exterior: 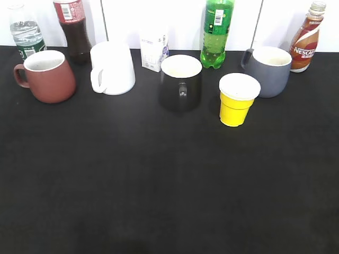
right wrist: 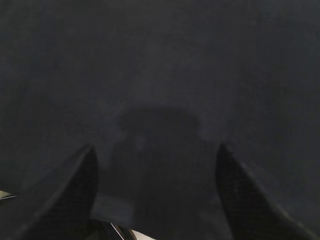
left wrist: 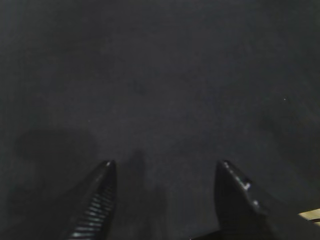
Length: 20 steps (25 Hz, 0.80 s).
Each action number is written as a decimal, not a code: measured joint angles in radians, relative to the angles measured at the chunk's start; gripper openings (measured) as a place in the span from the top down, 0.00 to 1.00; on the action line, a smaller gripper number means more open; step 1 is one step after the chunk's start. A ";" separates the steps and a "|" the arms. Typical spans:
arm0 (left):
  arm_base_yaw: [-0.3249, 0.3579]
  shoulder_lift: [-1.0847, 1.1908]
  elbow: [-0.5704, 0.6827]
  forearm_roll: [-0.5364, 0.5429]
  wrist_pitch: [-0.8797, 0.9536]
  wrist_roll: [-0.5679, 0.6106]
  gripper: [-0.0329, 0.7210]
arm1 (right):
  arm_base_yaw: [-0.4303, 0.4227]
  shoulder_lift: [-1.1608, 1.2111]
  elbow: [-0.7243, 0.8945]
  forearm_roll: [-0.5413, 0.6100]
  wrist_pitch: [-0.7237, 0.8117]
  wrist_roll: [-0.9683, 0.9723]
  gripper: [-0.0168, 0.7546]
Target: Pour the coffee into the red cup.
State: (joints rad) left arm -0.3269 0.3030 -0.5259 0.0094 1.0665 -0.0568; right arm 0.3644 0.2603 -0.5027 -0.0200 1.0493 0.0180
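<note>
A black cloth covers the surface (exterior: 169, 185), with a white wall behind a far row of bottles and cups; the coffee bottle (exterior: 306, 38) stands upright at the far right corner, just right of the grey mug (exterior: 268, 70), its silver cap on. It looks small, smooth and curved, likely slippery and fairly light, so I would take it around the narrower waist near the label, firmly but without crushing; the cap would have to come off before pouring. The red cup (exterior: 46, 75) sits at the far left, handle pointing left; ceramic, heavy and steady, unlikely to tip. Neither arm shows in the exterior view; the left claw (left wrist: 165, 172) and right claw (right wrist: 156, 157) both hang spread wide and empty over bare cloth, so bottle and cup appear well apart from them.
</note>
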 joint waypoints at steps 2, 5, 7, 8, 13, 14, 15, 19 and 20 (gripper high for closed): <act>0.000 0.000 0.000 0.000 0.000 0.000 0.38 | 0.000 0.000 0.000 0.000 -0.001 0.000 0.24; 0.000 0.000 0.000 0.000 0.000 0.000 0.42 | 0.000 0.000 0.000 0.000 -0.001 0.000 0.24; 0.000 -0.001 0.000 0.000 0.000 0.000 0.43 | 0.000 0.000 0.000 0.000 -0.001 0.000 0.24; 0.000 -0.011 0.000 0.000 0.000 0.000 0.45 | 0.000 0.000 0.000 0.000 -0.001 0.000 0.24; 0.143 -0.156 0.000 0.000 0.000 0.000 0.54 | -0.148 -0.055 0.000 0.000 -0.005 0.000 0.24; 0.184 -0.188 0.000 0.000 0.001 0.000 0.56 | -0.227 -0.081 0.000 0.000 -0.006 0.000 0.24; 0.224 -0.220 0.000 0.000 0.001 0.000 0.58 | -0.289 -0.118 0.000 0.000 -0.007 0.000 0.24; 0.310 -0.308 0.001 0.000 0.001 0.000 0.60 | -0.349 -0.264 0.000 0.000 -0.008 0.000 0.24; 0.318 -0.310 0.001 0.000 0.001 0.000 0.61 | -0.349 -0.268 0.000 0.000 -0.008 0.000 0.24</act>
State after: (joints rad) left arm -0.0092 -0.0074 -0.5248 0.0094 1.0673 -0.0568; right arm 0.0152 -0.0075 -0.5027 -0.0200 1.0417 0.0180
